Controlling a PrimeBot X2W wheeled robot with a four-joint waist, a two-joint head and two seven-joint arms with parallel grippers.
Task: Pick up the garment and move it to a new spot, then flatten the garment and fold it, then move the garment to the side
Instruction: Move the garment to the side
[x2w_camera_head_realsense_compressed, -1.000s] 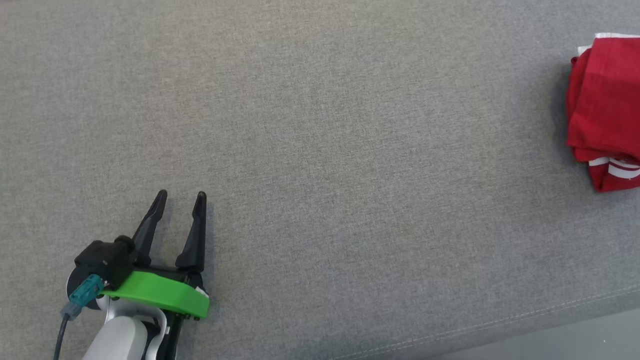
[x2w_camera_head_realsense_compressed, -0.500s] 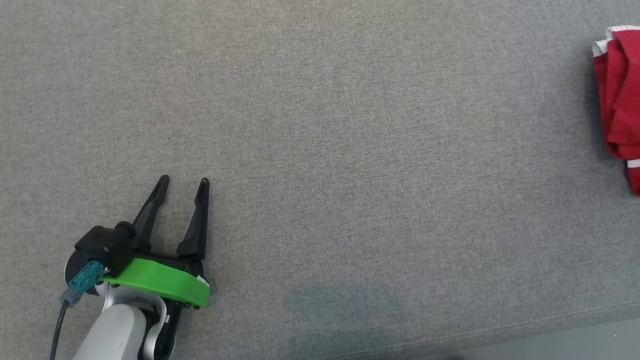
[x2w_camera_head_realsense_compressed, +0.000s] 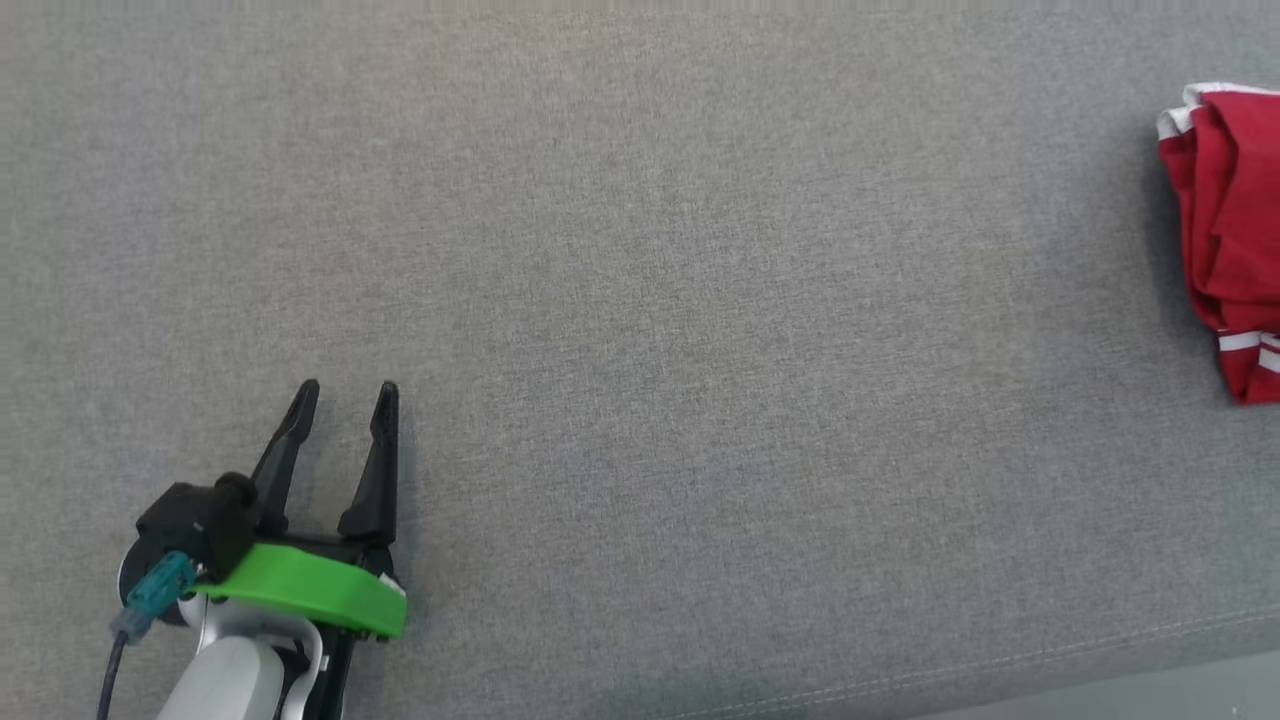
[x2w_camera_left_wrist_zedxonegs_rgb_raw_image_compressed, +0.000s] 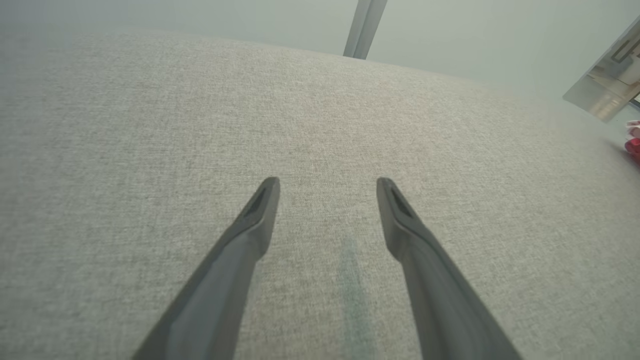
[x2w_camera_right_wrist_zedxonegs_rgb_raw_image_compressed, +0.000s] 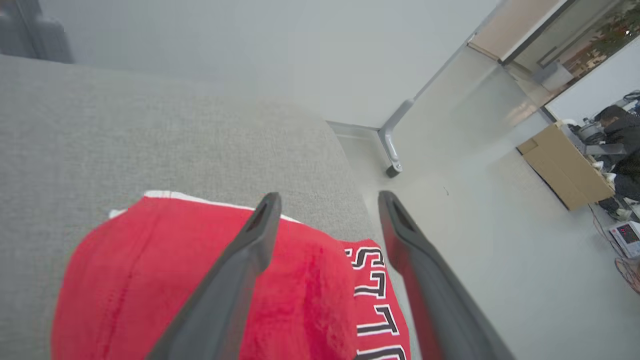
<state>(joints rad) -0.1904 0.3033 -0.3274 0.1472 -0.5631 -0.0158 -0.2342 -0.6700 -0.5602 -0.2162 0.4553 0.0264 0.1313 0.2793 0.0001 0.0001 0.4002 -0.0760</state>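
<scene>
One folded garment (x2w_camera_head_realsense_compressed: 1235, 220), lengthwise near-to-far

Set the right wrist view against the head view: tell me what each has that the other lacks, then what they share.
Right wrist view: the right gripper, fingers open over the red garment, black-and-white lettering on it, a cardboard box and a person beyond. Head view: the left gripper, open, with its green collar, low on the left. Both: the garment lying near the edge of the grey fabric surface.
</scene>
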